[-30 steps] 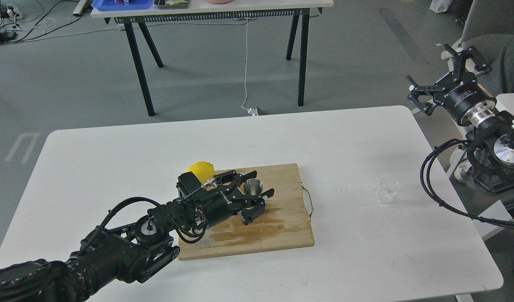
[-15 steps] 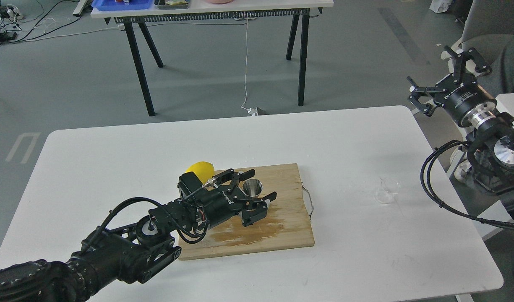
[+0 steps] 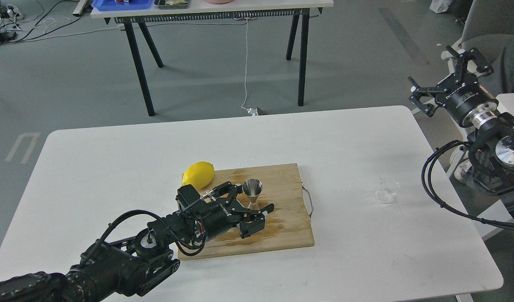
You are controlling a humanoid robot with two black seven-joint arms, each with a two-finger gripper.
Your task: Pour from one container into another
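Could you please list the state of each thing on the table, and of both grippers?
Jigger: upright on the board, free of the fingers.
Glass cup: on the table right of the board, not held.
Lemon: lying at the board's left edge.
Board: flat, with a wet patch.
Left gripper: open, beside the jigger.
Right gripper: open, raised off the table's right edge.

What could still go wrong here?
The left gripper has its open fingers on either side of the jigger, so a sideways nudge could topple it. The cutting board looks wet, so the jigger might slide. The glass cup stands close to the table's right edge.
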